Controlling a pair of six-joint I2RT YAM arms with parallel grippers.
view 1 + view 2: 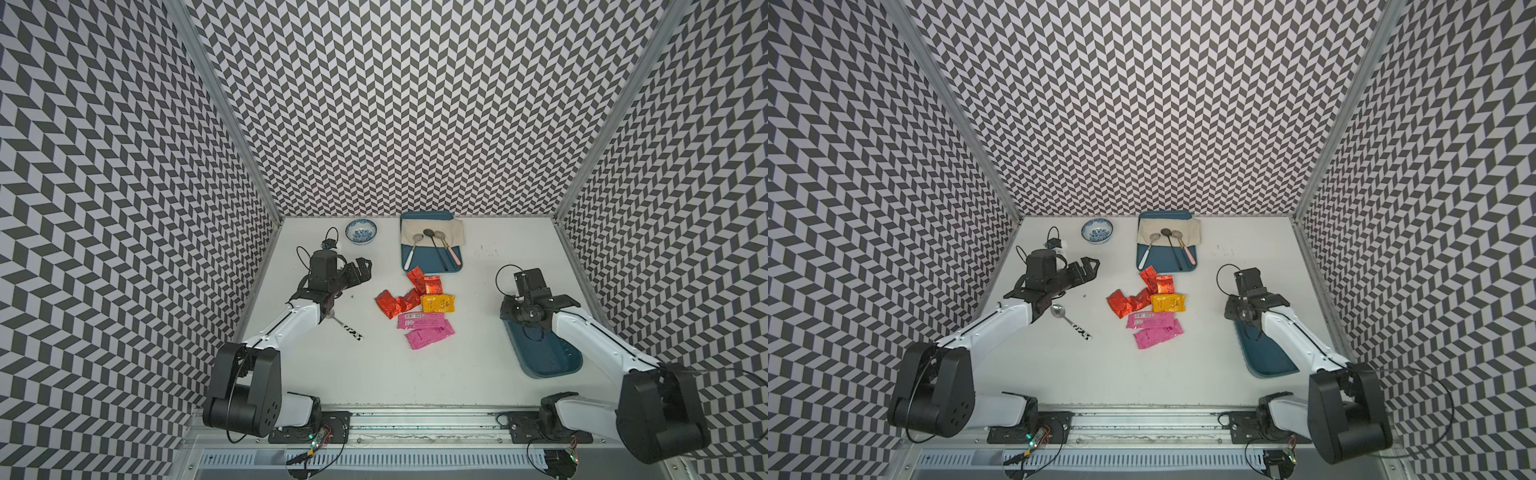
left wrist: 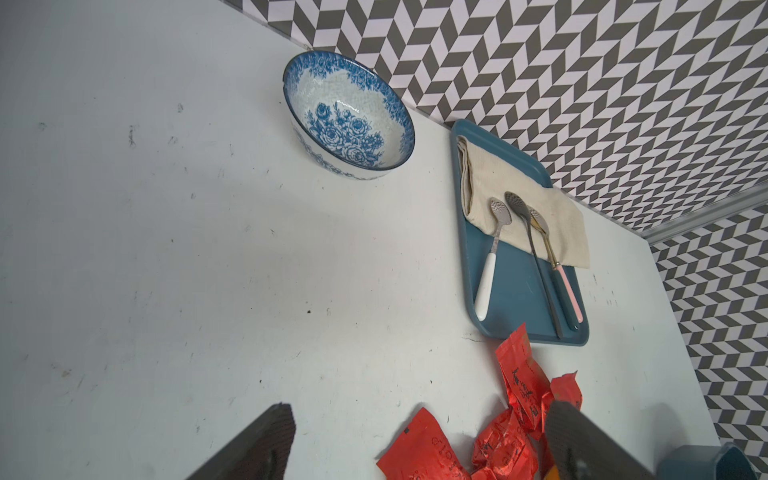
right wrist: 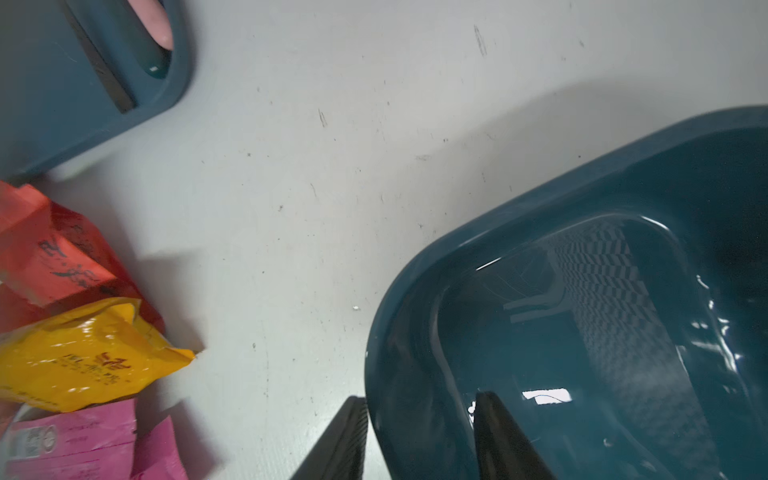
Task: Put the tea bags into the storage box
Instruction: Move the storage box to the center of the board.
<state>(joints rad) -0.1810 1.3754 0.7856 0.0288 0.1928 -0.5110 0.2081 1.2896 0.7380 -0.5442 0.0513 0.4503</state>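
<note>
Spreading under everything is the white table [image 1: 469, 365]. On its right side stands the storage box [image 1: 548, 357], a deep teal tub. The right gripper [image 3: 419, 399] straddles the wall at its far end, one finger outside and one inside; whether they pinch it I cannot tell. A flat blue tray [image 1: 428, 262] with cloth and four spoons lies by the back wall. The left gripper [image 1: 362, 269] hovers over bare table, jaws spread wide, holding nothing. The tea bags [image 1: 415, 307] lie heaped mid-table, well apart from the box: several red, one yellow bag [image 1: 438, 303], two pink bags [image 1: 428, 336] nearest the robot. A blue-patterned bowl [image 1: 361, 231] sits left of the tray; a loose spoon [image 1: 347, 328] lies beside the left arm.
</note>
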